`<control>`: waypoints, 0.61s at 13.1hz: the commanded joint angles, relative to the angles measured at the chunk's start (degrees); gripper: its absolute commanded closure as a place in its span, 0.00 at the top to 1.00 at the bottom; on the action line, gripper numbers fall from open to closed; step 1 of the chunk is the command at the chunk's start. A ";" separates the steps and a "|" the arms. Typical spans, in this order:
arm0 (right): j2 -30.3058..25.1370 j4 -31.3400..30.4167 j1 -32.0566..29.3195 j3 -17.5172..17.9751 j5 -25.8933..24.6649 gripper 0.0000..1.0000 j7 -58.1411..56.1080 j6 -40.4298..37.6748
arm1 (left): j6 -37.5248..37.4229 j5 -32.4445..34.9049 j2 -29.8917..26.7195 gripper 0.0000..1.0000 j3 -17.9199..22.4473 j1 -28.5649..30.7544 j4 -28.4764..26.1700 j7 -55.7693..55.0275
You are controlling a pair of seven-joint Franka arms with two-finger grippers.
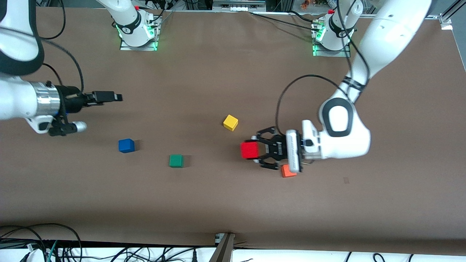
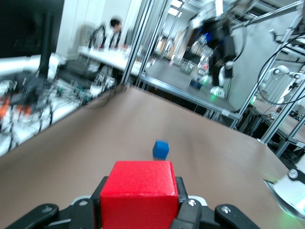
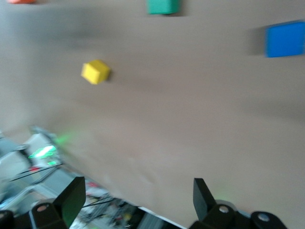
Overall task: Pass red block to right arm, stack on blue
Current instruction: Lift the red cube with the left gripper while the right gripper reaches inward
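My left gripper [image 1: 255, 150], the wide black linkage claw, is shut on the deep-red block [image 1: 249, 150] and holds it above the table, pointing toward the right arm's end. In the left wrist view the red block [image 2: 138, 193] sits between the jaws, with the blue cube [image 2: 160, 149] ahead on the table. The blue cube [image 1: 126, 145] rests alone toward the right arm's end; it also shows in the right wrist view [image 3: 285, 39]. My right gripper [image 1: 116, 97], slim and black, is open and empty [image 3: 138, 191] over bare table at that end, well apart from the red block.
A yellow cube [image 1: 230, 122] lies farther from the front camera than the held block. A green cube [image 1: 176, 161] lies between the blue cube and the left gripper. An orange-red cube [image 1: 288, 171] lies on the table under the left wrist.
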 commanded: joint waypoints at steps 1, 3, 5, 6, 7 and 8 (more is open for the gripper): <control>5.30 0.44 -0.91 0.12 9.94 1.00 -0.24 -0.03 | 0.64 -10.71 2.19 0.00 -0.31 -4.00 1.79 14.52; 8.73 0.44 -0.99 0.12 18.82 1.00 -0.32 0.67 | 0.55 -18.00 4.37 0.00 -0.31 -7.34 1.79 22.89; 11.38 0.44 -1.00 0.04 27.87 1.00 -0.32 0.85 | 0.64 -27.40 6.31 0.00 -0.31 -11.56 2.05 30.54; 12.17 0.36 -0.91 0.12 30.61 1.00 -0.32 1.72 | 0.55 -30.40 6.93 0.00 -0.31 -12.71 2.31 34.22; 12.70 0.35 -0.47 0.21 32.55 1.00 -0.41 2.95 | 0.64 -30.96 6.94 0.00 -0.31 -12.89 2.23 36.09; 13.31 0.27 0.05 0.56 34.31 1.00 -0.41 4.53 | 0.64 -31.14 7.54 0.00 -0.31 -12.90 2.32 36.11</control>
